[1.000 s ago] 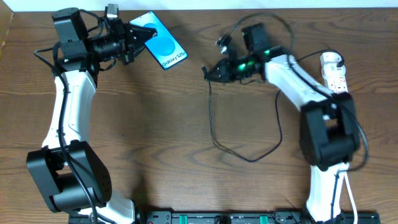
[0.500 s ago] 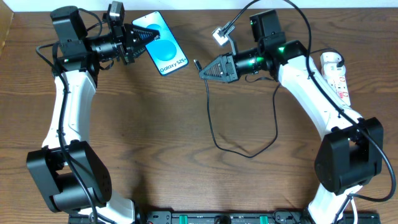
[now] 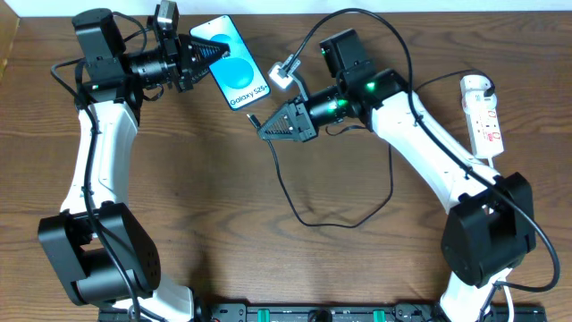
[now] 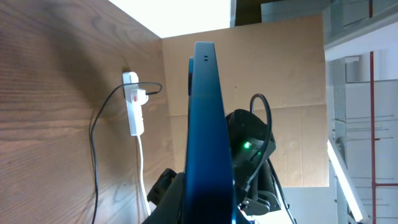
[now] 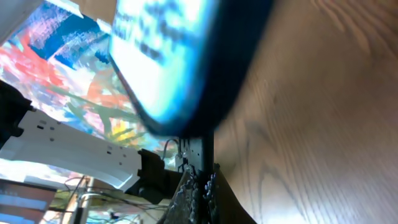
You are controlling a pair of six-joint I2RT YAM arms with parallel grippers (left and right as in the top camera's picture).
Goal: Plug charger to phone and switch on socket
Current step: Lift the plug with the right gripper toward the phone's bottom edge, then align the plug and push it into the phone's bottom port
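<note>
In the overhead view, with the far table edge as 12 o'clock, the left gripper (image 3: pixel 206 54) sat near 11 o'clock. It pointed toward 3 o'clock. Its fingers were clamped on one long side of the phone (image 3: pixel 238 68). The blue screen faced up, and the "Galaxy" end pointed toward 5 o'clock. In the left wrist view the phone appeared edge-on, as a thin blue slab rising from between the fingers.

The right gripper (image 3: pixel 266 129) reached in from 3 o'clock and lay just beside the phone's "Galaxy" end, at its 5 o'clock side. Its 2 fingers (image 5: pixel 185 198) were pinched together on the plug tip (image 3: pixel 253 116) of the charger (image 3: pixel 302 211). In the right wrist view the tip stood straight up from the fingers but was still a little short of the blurred lower edge of the phone. It had not yet entered the port.

From the gripper the thin black cable dropped toward 6 o'clock. It curved in 1 loose loop on the wooden table (image 3: pixel 206 215) and climbed back under the right arm. The socket (image 3: pixel 487 123) lay well apart near the table's 3 o'clock edge, its long side running 12 to 6. A white adapter head (image 3: pixel 475 87) was seated at its 12 o'clock end. The position of the red switch could not be read.
</note>
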